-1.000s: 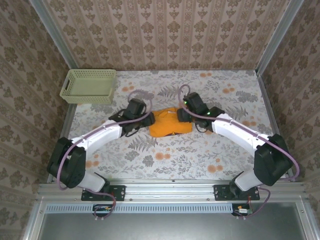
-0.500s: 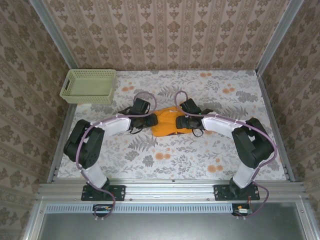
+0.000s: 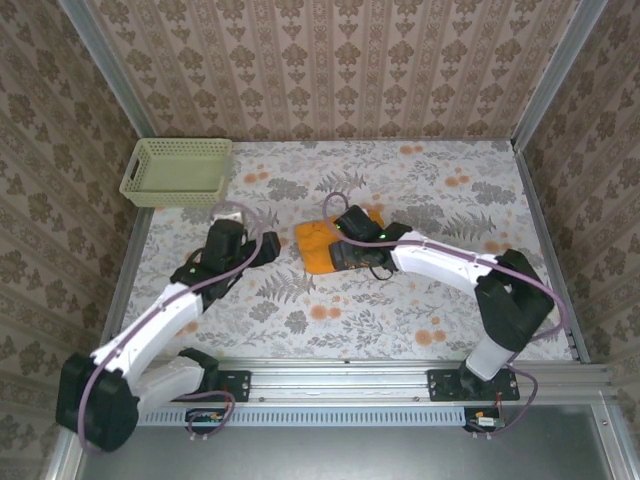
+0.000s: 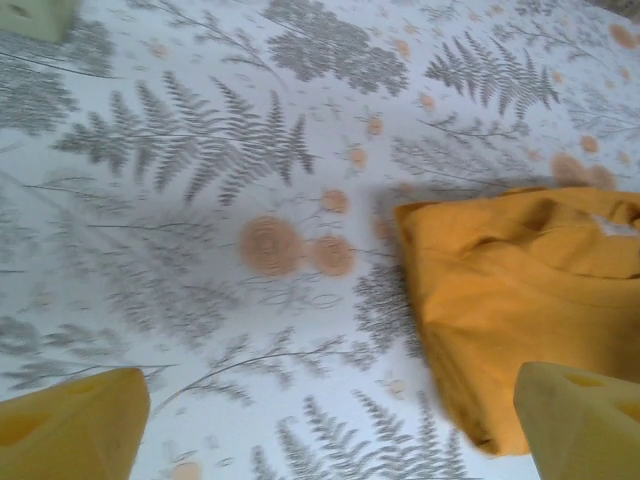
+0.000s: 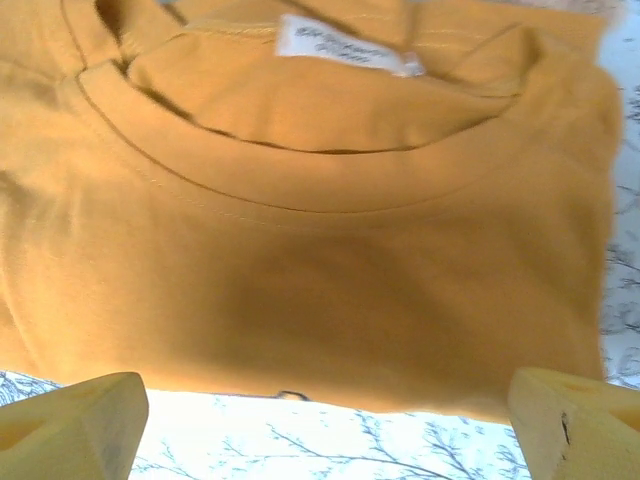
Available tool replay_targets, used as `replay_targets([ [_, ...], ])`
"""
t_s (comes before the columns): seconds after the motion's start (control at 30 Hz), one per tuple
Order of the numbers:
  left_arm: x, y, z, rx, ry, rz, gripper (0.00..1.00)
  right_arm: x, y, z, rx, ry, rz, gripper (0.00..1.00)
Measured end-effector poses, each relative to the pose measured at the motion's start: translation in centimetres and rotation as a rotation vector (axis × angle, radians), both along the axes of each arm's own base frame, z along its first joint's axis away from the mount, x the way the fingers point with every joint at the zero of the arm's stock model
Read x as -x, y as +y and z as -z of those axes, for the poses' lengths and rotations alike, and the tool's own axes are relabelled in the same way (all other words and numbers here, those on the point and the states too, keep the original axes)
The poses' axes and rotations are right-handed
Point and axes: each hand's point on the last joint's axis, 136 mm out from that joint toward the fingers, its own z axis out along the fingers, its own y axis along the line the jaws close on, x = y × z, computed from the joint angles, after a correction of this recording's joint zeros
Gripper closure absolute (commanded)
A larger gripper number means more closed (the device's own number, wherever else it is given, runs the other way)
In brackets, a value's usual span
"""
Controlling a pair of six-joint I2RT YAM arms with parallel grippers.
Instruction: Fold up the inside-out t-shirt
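Your left gripper [image 4: 330, 415] stands wide. Its two yellow fingers [image 4: 70, 430] sit in the lower corners of the left wrist view with only the flowered worktop [image 3: 430, 300] between them, so it holds nothing.

Your right gripper [image 5: 328, 405] is spread just as wide and grips nothing. Its fingertips [image 5: 580, 420] frame the near edge of the inside-out t-shirt [image 3: 320, 245] without closing on the cloth.

The t-shirt lies as a compact orange bundle about the middle of the worktop, slightly toward the left edge and well clear of the near and far edges. From the top you see the right arm reaching in from the right edge, with its wrist over the right part of the bundle. The left arm comes up from the near left corner, and its gripper is just beside the bundle's left side.

In the left wrist view the shirt sits ahead and to the right, its folded corner running down behind the right-hand finger. You cannot tell from this view whether that finger touches it.

In the right wrist view the plain orange face is turned up. The ribbed collar [image 5: 300, 200] curves across it, and a white label [image 5: 345, 45] shows inside the neck opening at the top.

A pale green basket [image 3: 175, 195] stands in the far left corner of the worktop, well apart from the shirt and both grippers.
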Motion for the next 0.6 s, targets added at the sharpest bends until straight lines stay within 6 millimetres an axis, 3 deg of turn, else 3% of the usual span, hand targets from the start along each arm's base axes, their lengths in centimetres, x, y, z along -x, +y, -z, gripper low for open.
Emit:
replay_targets([
  [0.1, 1.1, 1.4, 0.1, 0.002, -0.034, -0.028, 0.00, -0.5, 1.4, 1.5, 0.024, 0.031, -0.007, 0.06],
  [0.3, 1.7, 1.9, -0.2, 0.012, -0.063, -0.037, 0.00, -2.5, 1.9, 4.1, 0.084, 0.089, 0.023, 0.07],
  [0.5, 1.6, 2.6, -0.2, 0.007, -0.071, -0.060, 0.00, -4.8, 0.3, 5.3, 0.102, 0.118, 0.094, 0.07],
  [0.6, 1.5, 3.0, 0.2, 0.000, -0.068, -0.074, 0.00, -6.1, -1.5, 5.6, 0.105, 0.125, 0.137, 0.08],
])
